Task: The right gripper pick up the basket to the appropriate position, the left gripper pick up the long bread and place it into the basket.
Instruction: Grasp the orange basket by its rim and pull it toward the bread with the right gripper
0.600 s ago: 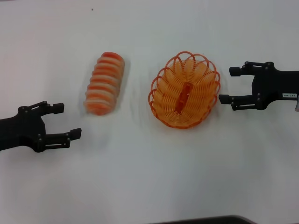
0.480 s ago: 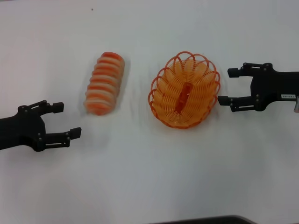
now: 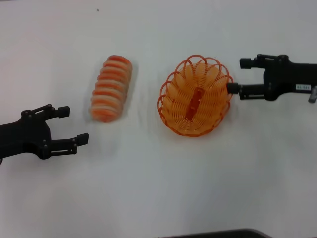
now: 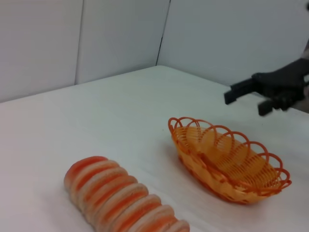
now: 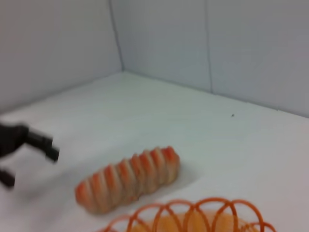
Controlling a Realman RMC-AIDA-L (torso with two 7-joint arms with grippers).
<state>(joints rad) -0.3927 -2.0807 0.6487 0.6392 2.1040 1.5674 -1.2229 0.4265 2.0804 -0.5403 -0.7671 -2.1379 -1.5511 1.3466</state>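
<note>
The orange wire basket (image 3: 195, 95) stands on the white table, right of centre; it also shows in the left wrist view (image 4: 227, 159) and, by its rim only, in the right wrist view (image 5: 193, 215). My right gripper (image 3: 238, 76) is open at the basket's right rim, its near finger over the rim loops, its far finger outside; it also shows in the left wrist view (image 4: 248, 99). The long bread (image 3: 111, 88) lies left of the basket, also in both wrist views (image 4: 120, 198) (image 5: 128, 180). My left gripper (image 3: 74, 126) is open and empty, near and left of the bread.
A white table top (image 3: 158, 188) with white walls (image 4: 96, 38) behind it. A dark edge (image 3: 223, 234) shows at the near side of the table. A small dark speck (image 3: 97, 9) lies on the far side.
My right gripper has moved left and a little farther away, its near finger reaching the basket's right rim. My left gripper has shifted slightly right. Basket and bread have not moved.
</note>
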